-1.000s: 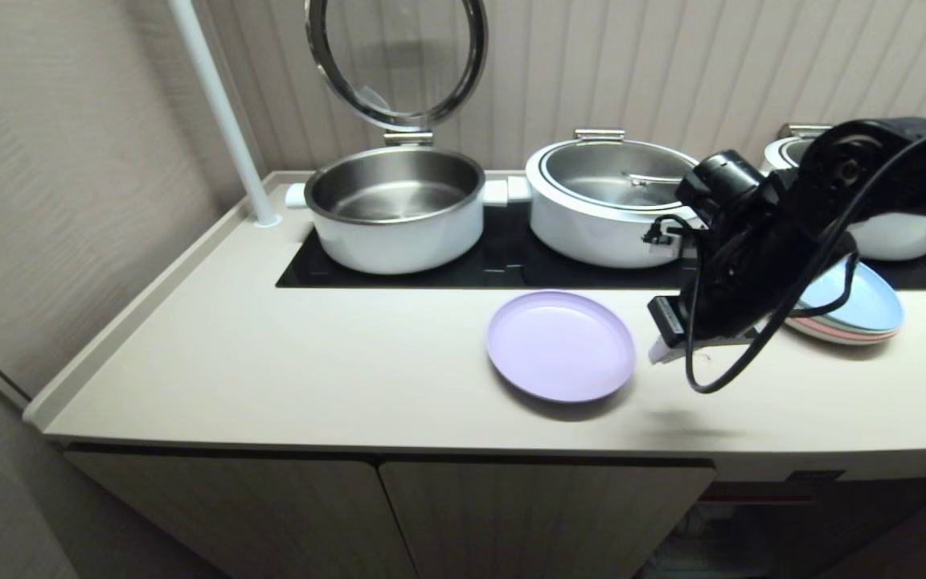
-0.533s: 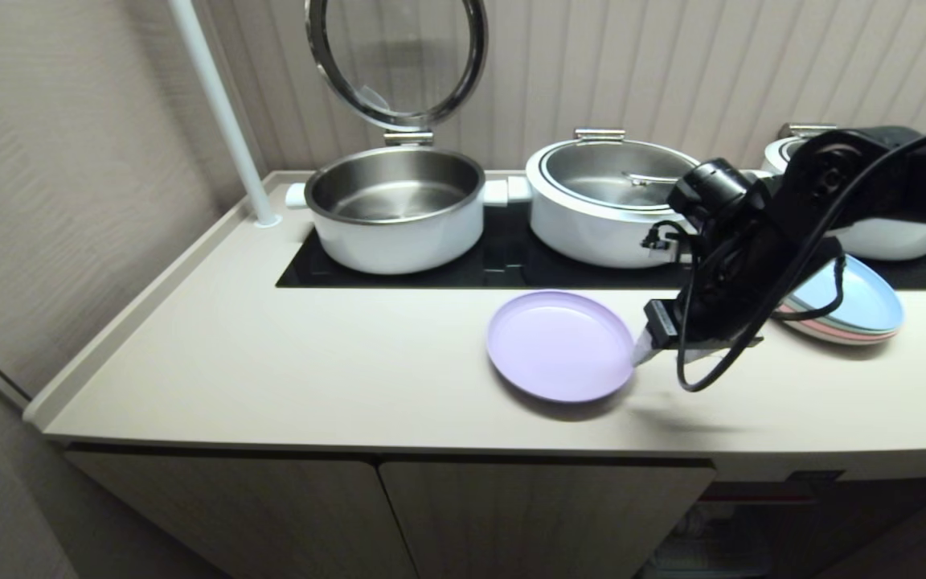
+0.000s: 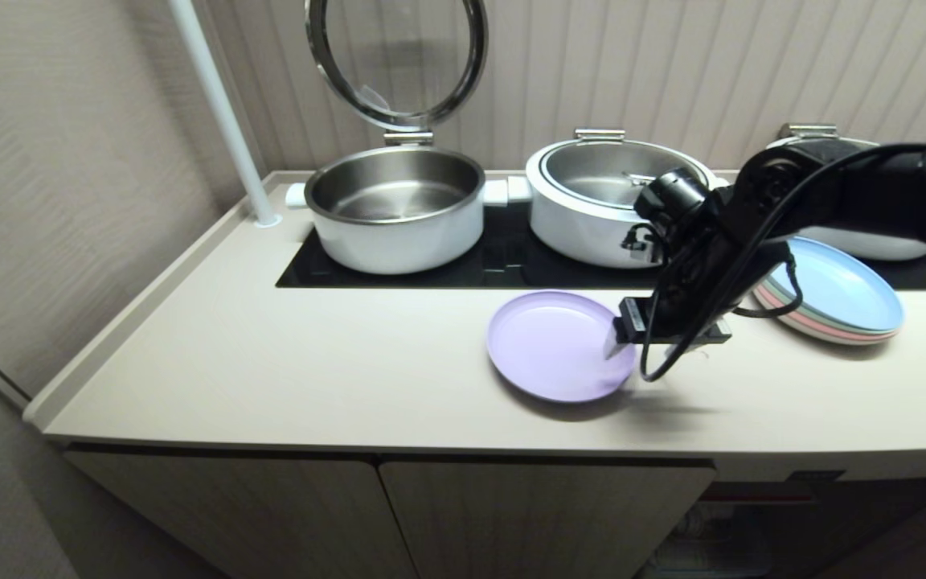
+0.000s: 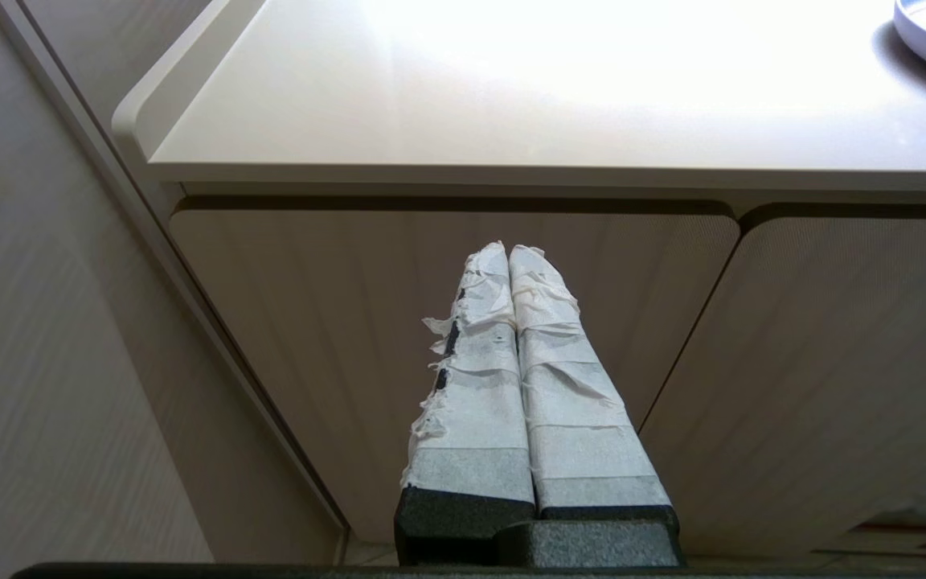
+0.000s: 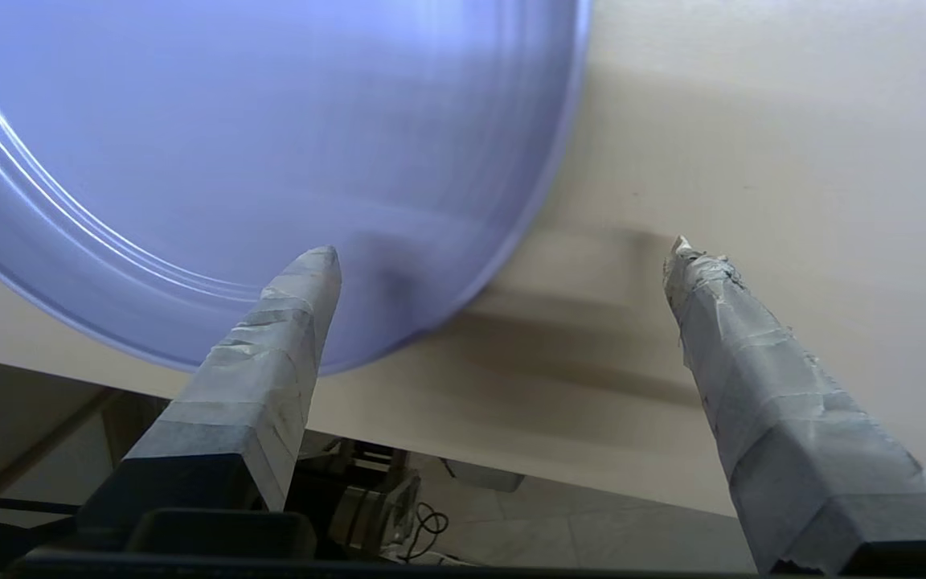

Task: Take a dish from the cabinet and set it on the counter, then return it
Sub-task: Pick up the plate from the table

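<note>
One lavender dish (image 3: 555, 346) lies flat on the table (image 3: 334, 378). Right claw (image 5: 503, 261) gapes wide, empty, straddling its rim. Left claw (image 4: 509, 256) is closed, empty.

The dish (image 3: 555, 346) looks like matt lavender plastic, smooth with faint rings. The counter (image 3: 334, 370) is smooth cream with a soft sheen, its cooktop (image 3: 503, 261) glossy black glass. The pots (image 3: 395, 209) have brushed metal insides. Wrinkled, frayed pale tape wraps the right gripper (image 5: 503, 265) fingers.
</note>
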`<state>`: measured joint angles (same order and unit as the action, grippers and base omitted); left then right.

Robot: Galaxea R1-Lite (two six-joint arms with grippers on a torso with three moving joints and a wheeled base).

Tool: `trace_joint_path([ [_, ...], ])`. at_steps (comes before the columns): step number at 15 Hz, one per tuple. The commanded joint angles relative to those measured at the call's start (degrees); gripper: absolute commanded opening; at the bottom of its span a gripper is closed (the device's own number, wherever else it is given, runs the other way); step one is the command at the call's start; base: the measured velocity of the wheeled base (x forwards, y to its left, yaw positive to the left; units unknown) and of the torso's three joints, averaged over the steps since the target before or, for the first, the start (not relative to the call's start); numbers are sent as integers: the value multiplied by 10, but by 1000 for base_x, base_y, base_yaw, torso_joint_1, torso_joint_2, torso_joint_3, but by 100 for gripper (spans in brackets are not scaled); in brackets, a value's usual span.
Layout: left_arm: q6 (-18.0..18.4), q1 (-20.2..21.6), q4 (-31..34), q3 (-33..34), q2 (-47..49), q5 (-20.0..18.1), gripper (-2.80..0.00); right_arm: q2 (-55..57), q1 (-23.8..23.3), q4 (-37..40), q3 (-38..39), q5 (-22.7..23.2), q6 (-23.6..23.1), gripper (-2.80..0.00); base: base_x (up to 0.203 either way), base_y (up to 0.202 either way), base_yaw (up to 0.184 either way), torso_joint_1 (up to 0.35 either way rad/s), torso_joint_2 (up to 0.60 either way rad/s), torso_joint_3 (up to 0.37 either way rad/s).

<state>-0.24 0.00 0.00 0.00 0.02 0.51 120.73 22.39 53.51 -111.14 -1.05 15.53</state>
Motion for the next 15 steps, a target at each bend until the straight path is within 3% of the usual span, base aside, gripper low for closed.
trace_joint_path([
  [1, 0, 0, 0, 0, 0, 0, -280, 23, 6, 1, -7, 0, 7, 0, 0, 0, 0, 0, 0, 0],
  [5, 1, 0, 0, 0, 0, 0, -280, 38, 12, -2, -9, -1, 55, 0, 0, 0, 0, 0, 0, 0],
  [15, 0, 0, 0, 0, 0, 0, -280, 52, 11, -51, -13, -24, 48, 0, 0, 0, 0, 0, 0, 0],
])
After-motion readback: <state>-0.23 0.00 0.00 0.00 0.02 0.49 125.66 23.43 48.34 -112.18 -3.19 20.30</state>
